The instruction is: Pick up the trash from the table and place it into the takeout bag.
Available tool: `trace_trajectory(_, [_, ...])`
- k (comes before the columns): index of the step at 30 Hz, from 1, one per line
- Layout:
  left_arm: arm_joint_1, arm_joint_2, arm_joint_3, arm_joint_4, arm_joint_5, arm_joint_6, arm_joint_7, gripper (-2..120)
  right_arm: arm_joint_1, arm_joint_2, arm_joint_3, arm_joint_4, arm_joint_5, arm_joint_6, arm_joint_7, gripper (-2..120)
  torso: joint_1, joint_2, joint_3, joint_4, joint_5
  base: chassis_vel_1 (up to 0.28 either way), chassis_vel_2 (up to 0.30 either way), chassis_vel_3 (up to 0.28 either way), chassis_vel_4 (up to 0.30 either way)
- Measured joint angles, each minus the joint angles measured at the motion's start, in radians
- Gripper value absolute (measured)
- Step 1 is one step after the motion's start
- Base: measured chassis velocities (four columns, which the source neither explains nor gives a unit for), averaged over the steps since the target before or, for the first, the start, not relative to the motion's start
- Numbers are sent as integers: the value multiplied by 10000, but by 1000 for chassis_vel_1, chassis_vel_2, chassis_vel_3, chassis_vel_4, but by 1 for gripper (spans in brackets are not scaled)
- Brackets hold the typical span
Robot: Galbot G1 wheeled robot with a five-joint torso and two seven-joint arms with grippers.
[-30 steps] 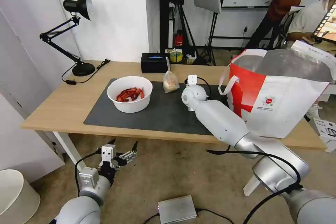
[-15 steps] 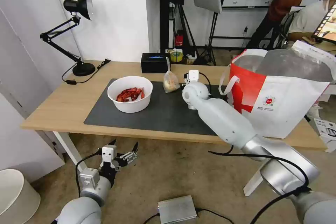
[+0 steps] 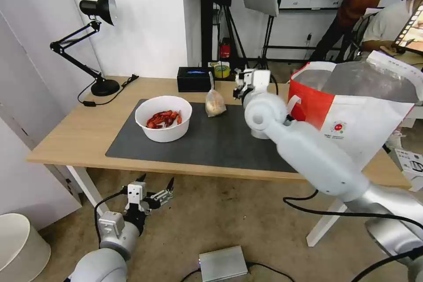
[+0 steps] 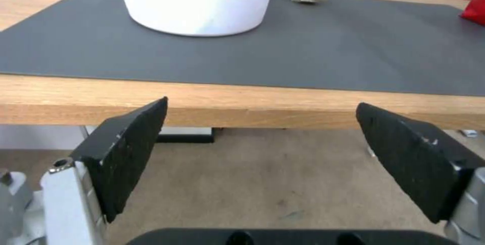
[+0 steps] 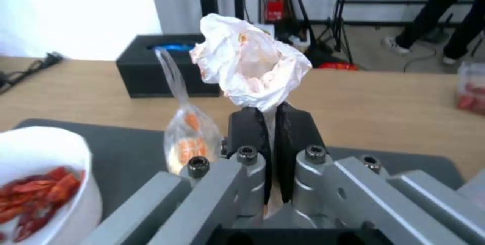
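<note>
The right gripper [image 5: 270, 123] is clamped on the crumpled white tissue [image 5: 250, 68], held above the counter [image 3: 79, 132] beside the takeout bag [image 3: 352, 119]; the knotted clear bag [image 3: 215, 103] and white bowl [image 3: 163, 118] sit on the grey mat [image 3: 207, 141]; the left gripper [image 4: 263, 161] hangs wide open and empty in front of the counter's edge.

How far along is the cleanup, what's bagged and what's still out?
Nothing can be seen inside the takeout bag. In hand: the right hand is shut on the crumpled tissue, raised above the table near the bag. Left: the bowl of crayfish shells and the knotted clear bag on the mat, plus the clamshell. The left hand waits open in front of the table edge.
</note>
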Motion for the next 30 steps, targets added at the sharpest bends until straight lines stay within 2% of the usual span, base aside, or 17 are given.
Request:
trace_trajectory(7, [87,-23,-81,-91,14,2,-2,100,120,-823,274,886,718,-175,566,2,0,0,0,0,1,0,0,0,0])
trace_trajectory(11, [186,-37,-126,-181,77,4,-8,100,11,-1853,809,1553,1281,-189,775,2,0,0,0,-1,2,0,0,0,0])
trace_trajectory(12, [186,-37,-126,-181,77,4,-8,100,11,-1853,809,1553,1281,-189,775,2,0,0,0,-1,2,0,0,0,0])
trace_trajectory(15, [194,-48,-84,-241,131,5,-9,100,-143,-2769,1301,2021,1768,-191,813,2,0,0,0,-2,3,0,0,0,0])
trace_trajectory(20, [94,-30,79,-253,149,4,-6,100,-253,-3437,1754,2301,2122,-177,813,2,-1,1,-1,-2,3,0,0,0,0])
trace_trajectory(24, [-73,49,273,-253,146,5,-5,100,-561,-4285,2410,2497,2456,-147,797,2,0,0,0,-2,1,0,0,0,0])
trace_trajectory(30, [-153,127,370,-264,127,4,-5,100,-1202,-4908,3121,2447,2771,-142,744,2,-1,1,-1,-3,2,0,0,0,0])
